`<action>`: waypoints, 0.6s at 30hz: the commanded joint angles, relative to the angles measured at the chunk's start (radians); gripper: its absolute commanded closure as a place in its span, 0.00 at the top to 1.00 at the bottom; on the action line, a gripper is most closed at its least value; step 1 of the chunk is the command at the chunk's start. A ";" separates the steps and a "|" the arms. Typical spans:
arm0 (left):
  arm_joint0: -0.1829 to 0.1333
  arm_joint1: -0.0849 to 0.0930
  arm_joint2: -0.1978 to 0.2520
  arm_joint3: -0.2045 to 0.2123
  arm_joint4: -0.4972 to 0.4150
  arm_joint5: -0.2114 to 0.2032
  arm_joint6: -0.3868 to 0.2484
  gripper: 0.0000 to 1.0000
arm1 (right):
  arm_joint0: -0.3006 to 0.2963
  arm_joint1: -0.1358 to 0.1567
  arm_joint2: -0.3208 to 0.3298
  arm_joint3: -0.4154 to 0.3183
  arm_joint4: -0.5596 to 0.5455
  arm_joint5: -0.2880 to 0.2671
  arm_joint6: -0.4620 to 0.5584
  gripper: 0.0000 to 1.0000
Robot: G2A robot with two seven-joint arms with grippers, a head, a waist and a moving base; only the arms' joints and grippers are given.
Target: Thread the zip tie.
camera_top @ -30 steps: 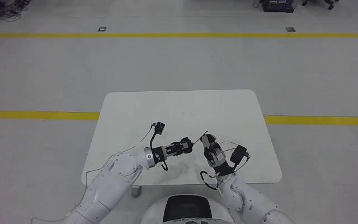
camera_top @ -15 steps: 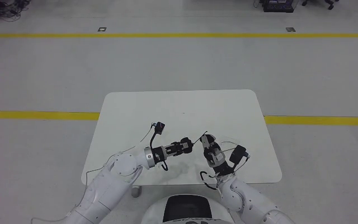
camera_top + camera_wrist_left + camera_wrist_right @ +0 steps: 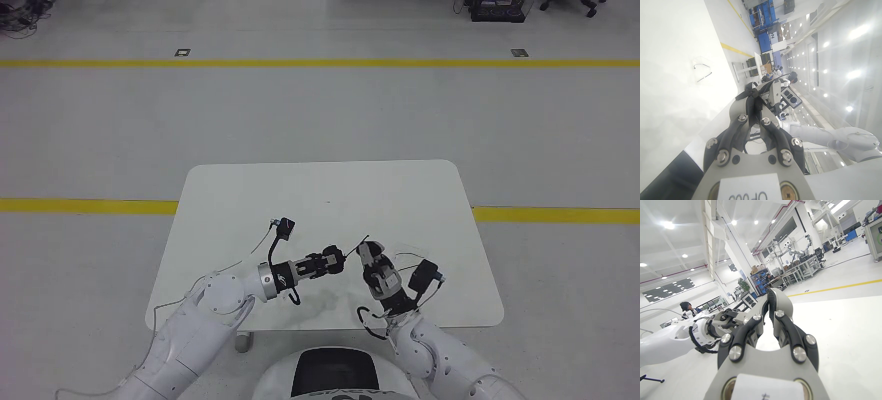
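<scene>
Change: right end effector (image 3: 366, 256) has held almost still.
Meaning: alignment is probably being refined; threading looks not yet done.
Location: thin black plastic zip tie (image 3: 360, 243) juts from the pinched-shut right end effector, above the white rounded bench (image 3: 300, 190).
Hidden: the tie's head; the left end effector is seen shut.

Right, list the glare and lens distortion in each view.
Top view: even light on the table, yellow floor lines straight. Left wrist view: the table washes out white, ceiling lights flare into streaks. Right wrist view: a ceiling lamp bursts into a star, with wide-angle bending toward the edges.
</scene>
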 commanded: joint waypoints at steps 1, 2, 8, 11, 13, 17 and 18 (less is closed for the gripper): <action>0.000 0.000 0.000 0.000 0.000 0.000 0.000 0.00 | 0.000 -0.001 0.000 0.004 0.000 0.000 0.004 0.00; 0.000 0.000 0.000 0.000 0.000 0.000 0.000 0.00 | 0.000 -0.001 0.001 0.006 -0.001 0.000 0.005 0.00; 0.000 0.000 0.000 0.000 0.000 0.000 0.000 0.00 | -0.003 -0.004 0.012 0.017 -0.009 0.000 0.005 0.00; 0.000 0.000 0.000 0.000 0.000 0.000 0.000 0.00 | -0.006 -0.005 0.018 0.018 -0.011 0.000 0.005 0.00; 0.000 0.000 0.000 0.000 0.000 0.000 0.000 0.00 | -0.009 -0.006 0.022 0.019 -0.013 0.000 0.005 0.00; 0.000 0.000 0.000 0.000 0.000 0.000 0.000 0.00 | -0.012 -0.007 0.028 0.022 -0.015 0.000 0.009 0.00; 0.000 0.000 0.000 0.000 0.000 0.000 0.000 0.00 | -0.013 -0.007 0.029 0.023 -0.016 0.000 0.010 0.00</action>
